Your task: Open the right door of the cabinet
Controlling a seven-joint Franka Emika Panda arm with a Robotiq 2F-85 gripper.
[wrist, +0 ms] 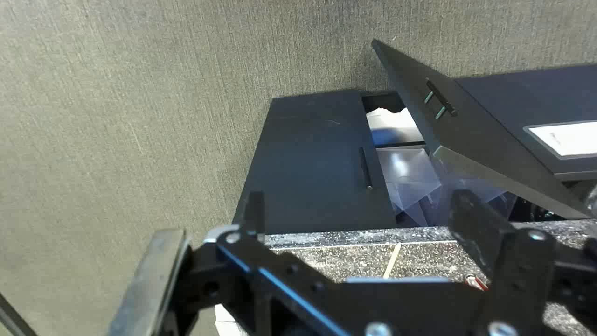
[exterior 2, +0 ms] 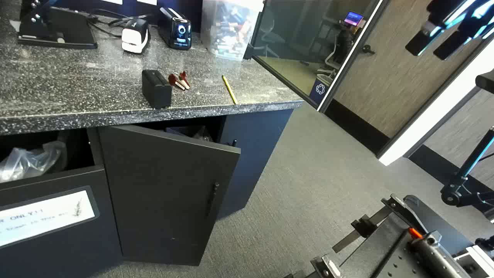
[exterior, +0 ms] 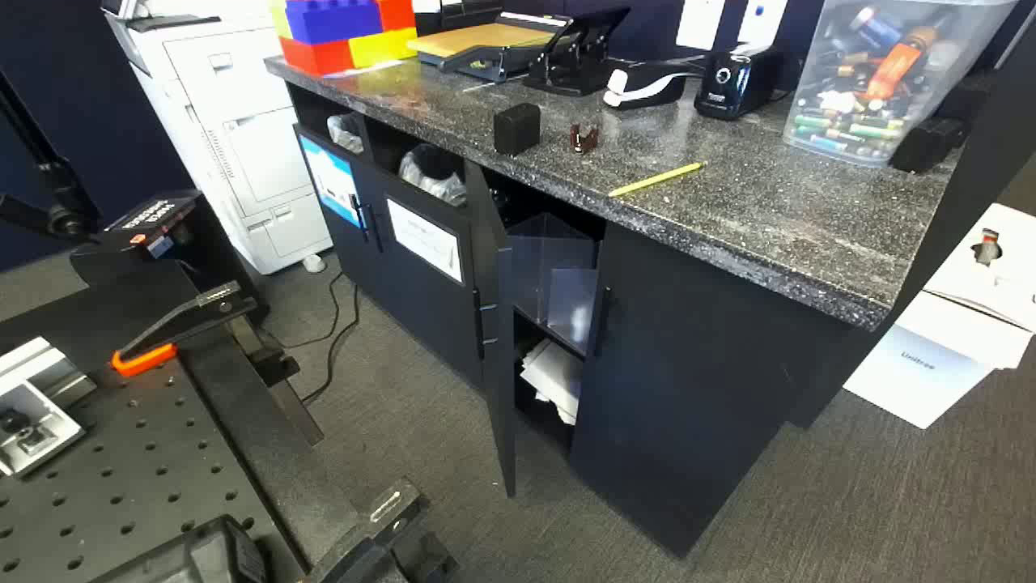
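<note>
The cabinet [exterior: 753, 259] is low and dark with a speckled grey countertop, in both exterior views. Its right door [exterior: 688, 372] is a wide flat dark panel that looks shut. It also shows in an exterior view [exterior 2: 251, 162] and in the wrist view [wrist: 317, 163]. A thin black bar handle [wrist: 365, 168] stands near its edge beside the opening. My gripper [wrist: 362, 210] is open with nothing between its fingers; in the wrist view the countertop edge and right door lie beyond them. It also shows high at the upper right of an exterior view [exterior 2: 432, 46], apart from the cabinet.
The neighbouring door [exterior 2: 166, 185] stands partly open, jutting outward, with clear sheets and papers behind it. A yellow pencil [exterior: 655, 180], black block [exterior: 516, 129] and plastic bin [exterior: 874, 89] are on the countertop. A perforated bench [exterior: 137, 453] with clamps faces the cabinet.
</note>
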